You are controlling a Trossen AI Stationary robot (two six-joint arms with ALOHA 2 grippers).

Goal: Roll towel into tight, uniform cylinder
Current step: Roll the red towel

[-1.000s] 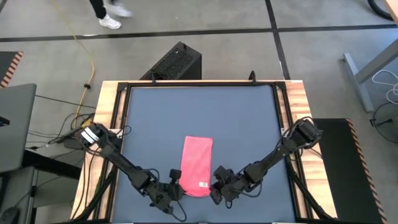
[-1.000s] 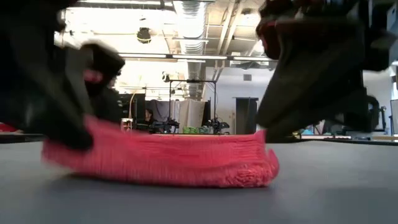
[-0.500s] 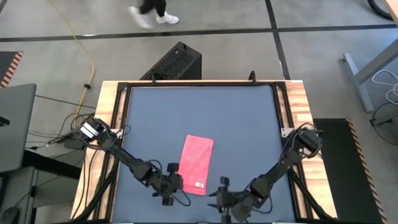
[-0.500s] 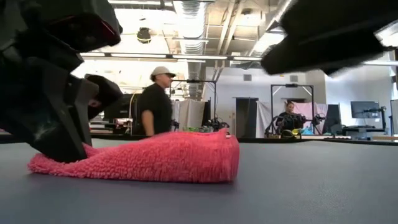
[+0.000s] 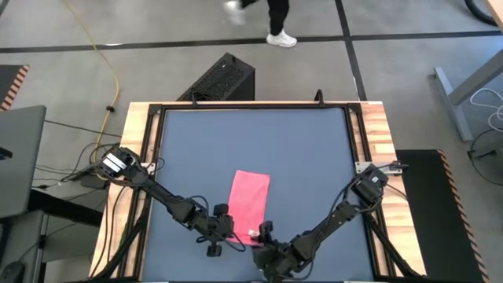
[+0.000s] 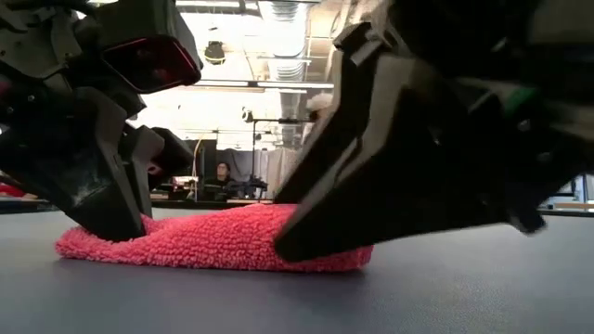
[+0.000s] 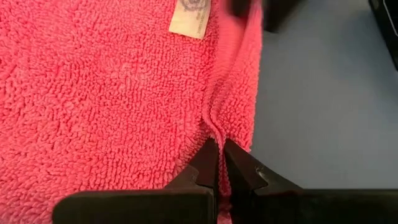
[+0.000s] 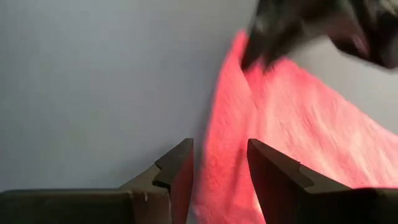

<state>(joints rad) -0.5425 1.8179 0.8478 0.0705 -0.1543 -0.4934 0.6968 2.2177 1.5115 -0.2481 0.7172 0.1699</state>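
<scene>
The pink towel (image 5: 250,203) lies on the dark grey tabletop, long side running near to far, its white tag (image 7: 191,15) by the near end. My left gripper (image 5: 225,229) is at the towel's near left corner, shut on the cloth (image 7: 217,148). My right gripper (image 5: 264,236) is at the towel's near right corner, open, its fingers (image 8: 177,168) standing on either side of the towel's edge (image 8: 221,149). Whether they touch the cloth I cannot tell. In the low view the towel (image 6: 204,243) lies between both grippers. My left gripper pinches a small raised ridge of cloth along the towel's near hem (image 7: 214,127), by the near left corner, between its two fingertips. The fingers come slanting down from the table's left. The rest of the towel lies slack on the table.
The wooden table frame (image 5: 141,126) runs round the tabletop. Bare tabletop (image 5: 251,137) lies beyond the towel toward the far edge. A black box (image 5: 220,79) stands on the floor behind the table, where a person (image 5: 275,20) walks past.
My right gripper has let go of the towel's near right corner, drawn back toward the table's near edge, then come back to the near end with its fingers open. The towel's near end, bunched up before, is still so. My left gripper has kept its hold.
</scene>
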